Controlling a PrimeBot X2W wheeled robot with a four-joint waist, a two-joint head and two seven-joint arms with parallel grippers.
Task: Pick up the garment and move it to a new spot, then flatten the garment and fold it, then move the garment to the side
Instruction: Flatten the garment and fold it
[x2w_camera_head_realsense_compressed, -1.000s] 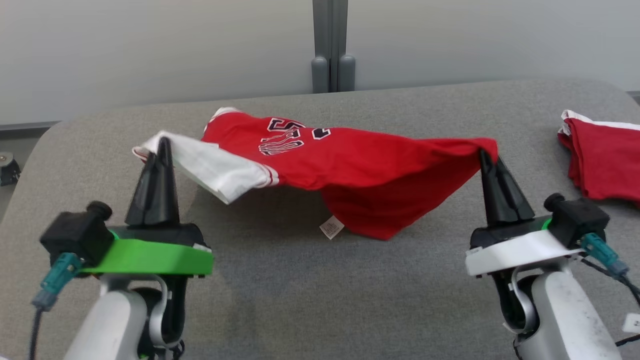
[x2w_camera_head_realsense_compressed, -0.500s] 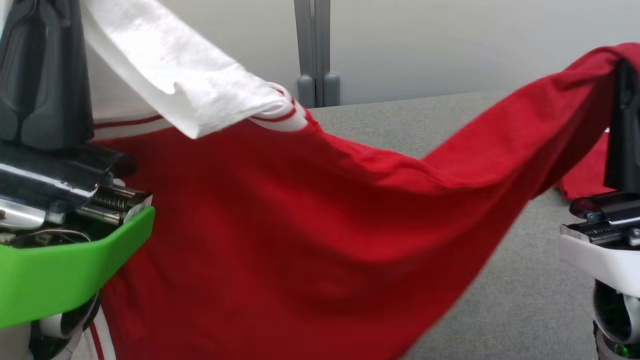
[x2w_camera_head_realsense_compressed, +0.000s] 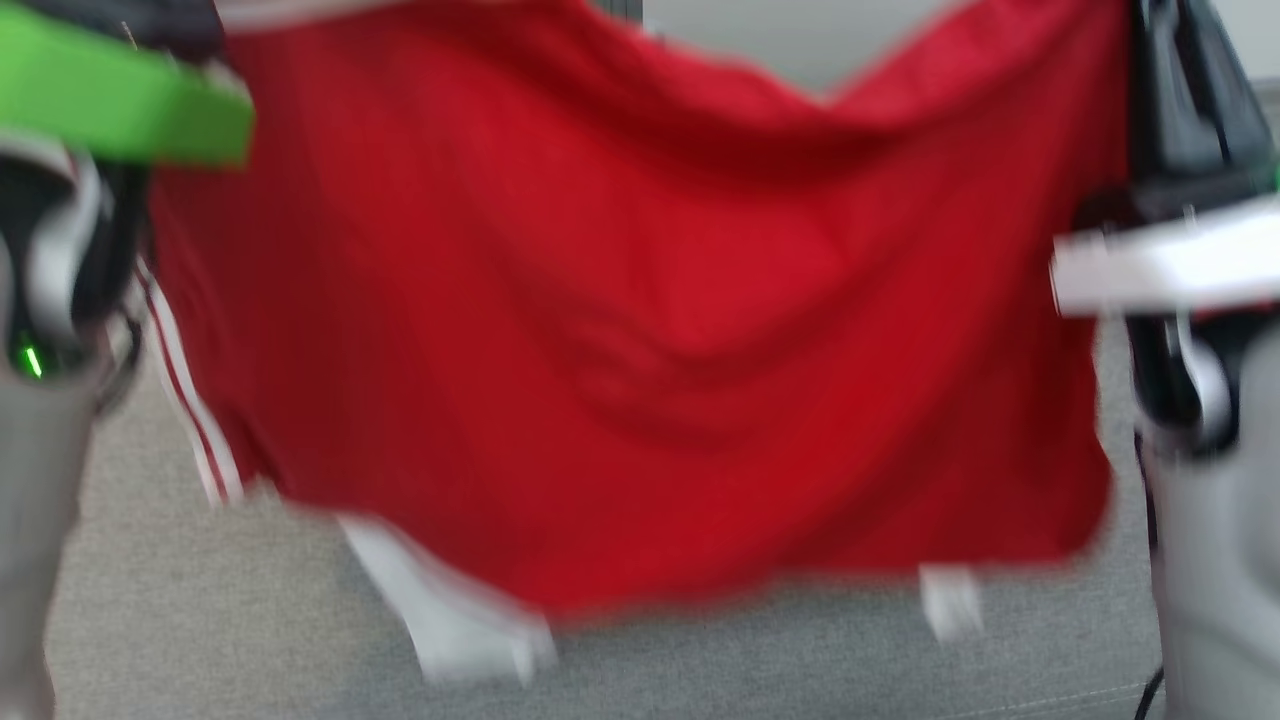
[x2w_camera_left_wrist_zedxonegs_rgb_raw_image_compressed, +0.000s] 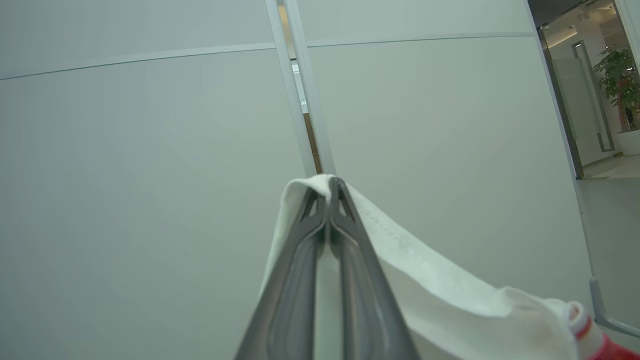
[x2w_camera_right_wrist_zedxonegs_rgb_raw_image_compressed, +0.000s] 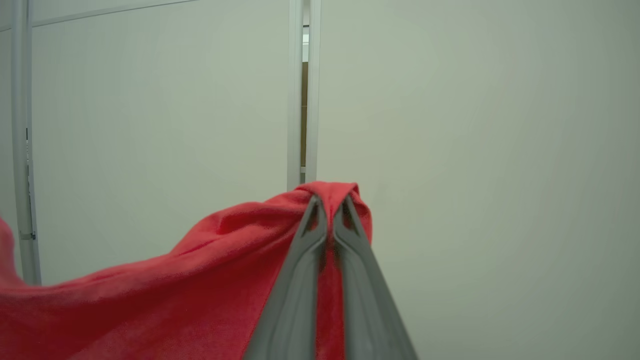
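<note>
The red garment (x2w_camera_head_realsense_compressed: 640, 330) hangs, blurred, like a curtain between the two pincers, in front of the grey worktop (x2w_camera_head_realsense_compressed: 200, 620). The left pincer (x2w_camera_left_wrist_zedxonegs_rgb_raw_image_compressed: 330, 186) is clamped on its white sleeve at the left. The right pincer (x2w_camera_right_wrist_zedxonegs_rgb_raw_image_compressed: 330, 202) is clamped on a red corner at the right. A second ago the garment sagged low with its folds resting on the worktop. Now it is raised, with a white sleeve and a tag dangling at its lower edge.

L wrist cover (x2w_camera_head_realsense_compressed: 120, 100) green | R wrist cover (x2w_camera_head_realsense_compressed: 1170, 265) white | fingers (x2w_camera_left_wrist_zedxonegs_rgb_raw_image_compressed: 300, 280) dk grey
</note>
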